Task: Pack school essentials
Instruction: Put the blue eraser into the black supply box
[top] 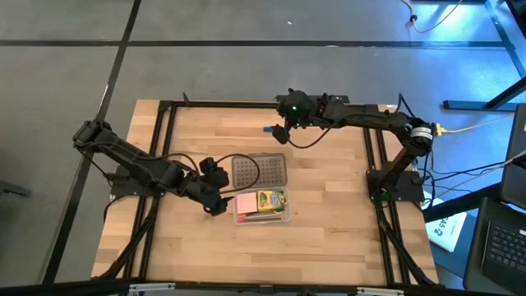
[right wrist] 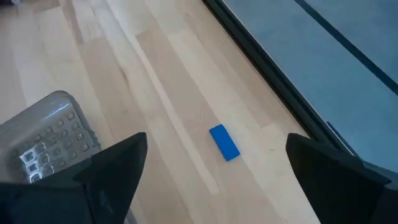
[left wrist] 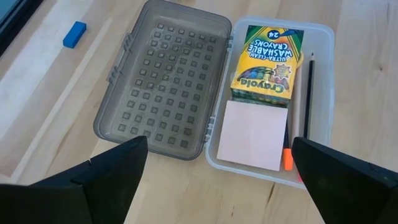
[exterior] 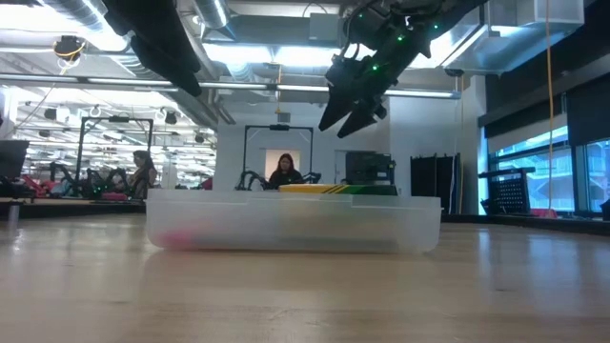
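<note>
The clear plastic case [top: 263,205] lies open on the table, its grey dotted lid [left wrist: 161,78] folded back flat toward the far side. Inside lie the green-and-yellow crayon box [left wrist: 267,62], the pink square pad [left wrist: 252,134] and thin pencils [left wrist: 308,99]. The tiny blue block [right wrist: 224,142] lies flat on the wood near the far edge, also seen in the high view [top: 268,129]. My right gripper [right wrist: 214,180] hovers open above the block. My left gripper [left wrist: 217,186] hangs open over the case's left side [top: 215,201]. The scissors are hidden.
A black frame rail [right wrist: 273,81] runs along the table's far edge just beyond the blue block. Bare wood [top: 329,238] lies right of and in front of the case. A person [exterior: 284,170] sits in the room behind the table.
</note>
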You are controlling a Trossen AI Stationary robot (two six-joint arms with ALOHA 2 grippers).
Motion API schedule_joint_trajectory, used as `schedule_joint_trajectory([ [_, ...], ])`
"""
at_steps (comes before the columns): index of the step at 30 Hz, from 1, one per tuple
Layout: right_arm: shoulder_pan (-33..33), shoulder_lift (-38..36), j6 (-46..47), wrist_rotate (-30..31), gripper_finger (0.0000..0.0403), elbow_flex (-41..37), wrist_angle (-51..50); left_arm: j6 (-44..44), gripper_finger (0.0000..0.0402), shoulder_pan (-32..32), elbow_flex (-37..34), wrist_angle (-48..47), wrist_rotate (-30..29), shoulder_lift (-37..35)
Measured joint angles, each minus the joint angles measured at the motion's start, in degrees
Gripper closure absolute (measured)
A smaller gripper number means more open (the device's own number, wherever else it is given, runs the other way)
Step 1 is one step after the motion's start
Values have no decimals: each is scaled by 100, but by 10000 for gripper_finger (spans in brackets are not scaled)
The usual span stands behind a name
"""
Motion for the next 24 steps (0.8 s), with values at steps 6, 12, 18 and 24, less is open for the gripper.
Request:
schedule_joint_trajectory([
  [6, 0, 206, -810, -54, 88, -2, -44, -3, 8, 1, 0, 0, 0, 0],
  [12, 0, 580, -2033, -305, 147, -2, -70, -6, 8, 1, 0, 2, 0, 0],
  [18, -24, 936, -2750, -307, 162, -2, 59, -33, 8, 0, 0, 1, 0, 2],
  [24, -183, 1301, -3059, -370, 162, -2, 201, -38, 8, 1, 0, 2, 0, 2],
])
